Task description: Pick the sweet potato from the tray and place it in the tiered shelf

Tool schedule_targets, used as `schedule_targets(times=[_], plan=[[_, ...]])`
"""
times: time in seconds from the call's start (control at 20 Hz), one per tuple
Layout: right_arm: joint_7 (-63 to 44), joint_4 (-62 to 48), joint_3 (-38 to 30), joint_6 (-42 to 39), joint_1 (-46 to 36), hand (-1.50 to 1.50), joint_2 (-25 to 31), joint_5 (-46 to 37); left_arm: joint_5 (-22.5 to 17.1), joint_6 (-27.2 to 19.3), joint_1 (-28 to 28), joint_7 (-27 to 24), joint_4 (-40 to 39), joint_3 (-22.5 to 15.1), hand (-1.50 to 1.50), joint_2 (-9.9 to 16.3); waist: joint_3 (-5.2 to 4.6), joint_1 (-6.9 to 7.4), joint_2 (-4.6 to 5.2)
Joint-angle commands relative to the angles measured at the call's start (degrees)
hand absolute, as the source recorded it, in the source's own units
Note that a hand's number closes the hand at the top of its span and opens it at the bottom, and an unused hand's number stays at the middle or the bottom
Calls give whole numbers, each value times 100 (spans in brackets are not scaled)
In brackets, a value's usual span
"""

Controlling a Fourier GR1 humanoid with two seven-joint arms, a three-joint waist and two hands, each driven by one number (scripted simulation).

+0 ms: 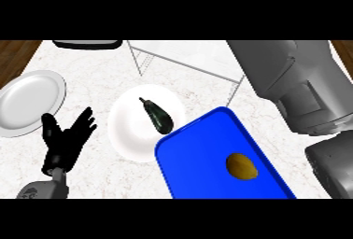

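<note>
A brown-yellow sweet potato (242, 166) lies on the blue tray (200, 158) at the lower right of the head view. The wire-framed tiered shelf (186, 58) stands at the back centre of the marble counter. My left hand (63, 140) rests open at the lower left, fingers up, well to the left of the tray. My right forearm (296, 84) fills the right side, coming in large and close; its hand does not show.
A white plate (131, 135) with a dark eggplant (157, 115) lies just left of the tray. A grey-white plate (27, 100) sits at the far left. A dark-rimmed object (86, 44) shows at the back left edge.
</note>
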State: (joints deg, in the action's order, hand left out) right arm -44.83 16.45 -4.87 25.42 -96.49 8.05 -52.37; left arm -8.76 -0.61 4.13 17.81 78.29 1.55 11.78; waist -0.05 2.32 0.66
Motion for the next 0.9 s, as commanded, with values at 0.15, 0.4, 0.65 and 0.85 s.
schedule_targets(times=[0.15,0.4,0.65,0.85], plan=[[145,300,-540,912,-2,-150,130,405,121,-83,-90,-184,-112,-36,0,-118,-2,44,32],[305,602,-934,1413,-25,-150,11,796,6,99,114,-231,-354,121,0,5,-2,-26,11],[549,1071,-1195,2044,200,-150,95,1025,28,27,120,-139,-413,171,0,4,2,-165,-38],[290,984,-1067,2473,198,-150,343,639,5,77,-1,-186,-306,207,0,35,-1,-175,-54]])
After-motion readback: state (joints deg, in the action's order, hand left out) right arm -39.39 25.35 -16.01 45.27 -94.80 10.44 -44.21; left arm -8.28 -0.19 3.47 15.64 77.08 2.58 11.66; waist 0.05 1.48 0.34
